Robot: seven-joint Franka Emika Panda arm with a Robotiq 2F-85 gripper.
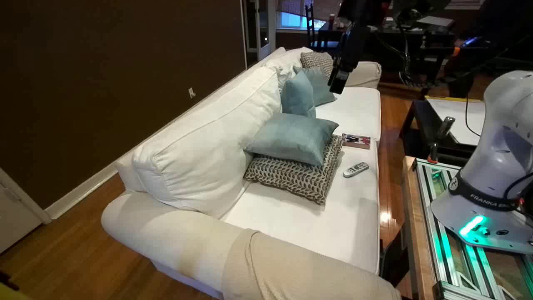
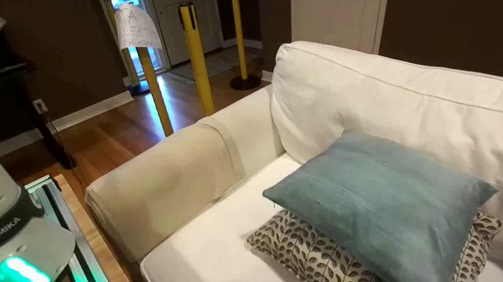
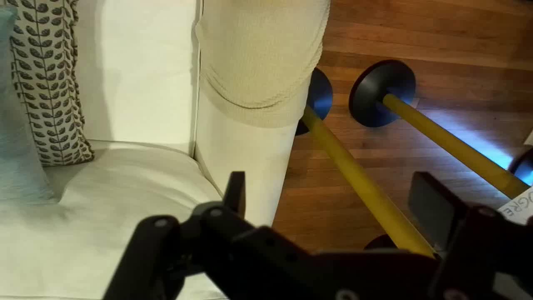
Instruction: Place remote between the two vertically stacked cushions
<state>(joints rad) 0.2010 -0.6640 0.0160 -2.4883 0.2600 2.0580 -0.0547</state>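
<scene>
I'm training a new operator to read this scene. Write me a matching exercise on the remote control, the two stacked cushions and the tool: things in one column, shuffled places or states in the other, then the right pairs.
Things
1. Remote control
2. Stacked blue cushion
3. Stacked leaf-patterned cushion
4. Tool

Places or states
A. Open, holding nothing
B. Lying beneath another cushion
C. On the sofa seat, apart from both stacked cushions
D. Lying on top of another cushion

Right pairs: 1-C, 2-D, 3-B, 4-A

Upper cushion (image 1: 291,136) lies on lower cushion (image 1: 290,178); in an exterior view, remote (image 1: 356,169) at the lower's three o'clock, booklet (image 1: 356,141) at two.
</scene>
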